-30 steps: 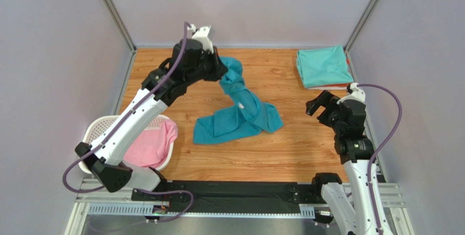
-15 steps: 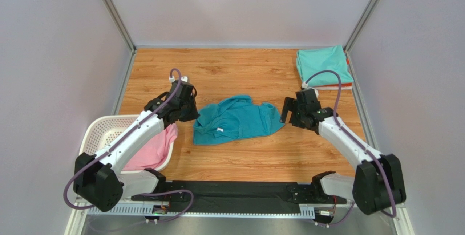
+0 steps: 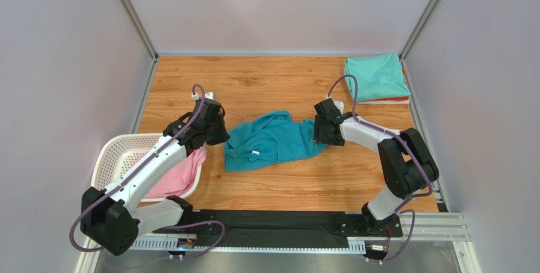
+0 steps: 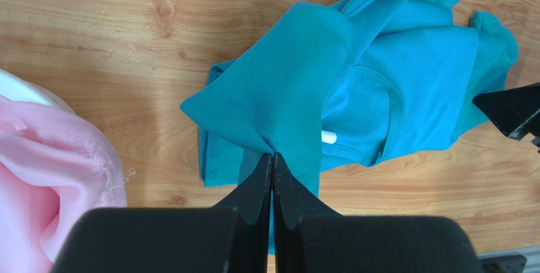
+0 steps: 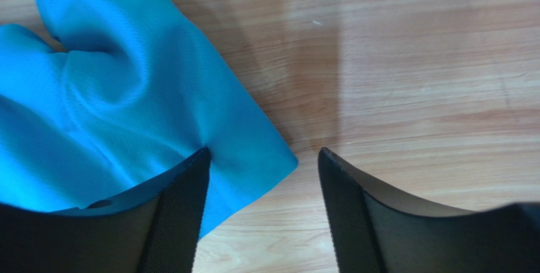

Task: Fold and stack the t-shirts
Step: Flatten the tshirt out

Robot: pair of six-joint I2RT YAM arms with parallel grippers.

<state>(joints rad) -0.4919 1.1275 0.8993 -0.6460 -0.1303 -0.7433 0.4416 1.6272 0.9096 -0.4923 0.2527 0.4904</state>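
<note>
From the top view, the teal t-shirt (image 3: 272,141) lies crumpled in the middle of the desk (image 3: 266,83), with the left arm (image 3: 152,159) at its left edge and the right arm (image 3: 367,135) at its right edge. The mint t-shirt (image 3: 375,77) sits folded in the far right corner on an orange t-shirt (image 3: 388,101). The pink t-shirt (image 3: 180,168) droops over the rim of the basket (image 3: 117,149), just beside the left arm. We judge a wide sweep of that arm could catch it.

In the left wrist view, the left jaws are together, pinching a raised fold of the teal cloth at their very tips. The hold looks shallow, so we think a hard pull could slip it free. It may also trap more than one layer, which would drag the bundle instead of opening it.

In the right wrist view, the right jaws stand apart and hold nothing. The shirt's corner lies between them, crowded against one finger (image 5: 180,197). Closing here could catch only the hem, or miss it. Then any stretch would come from one side and skew the shirt.
</note>
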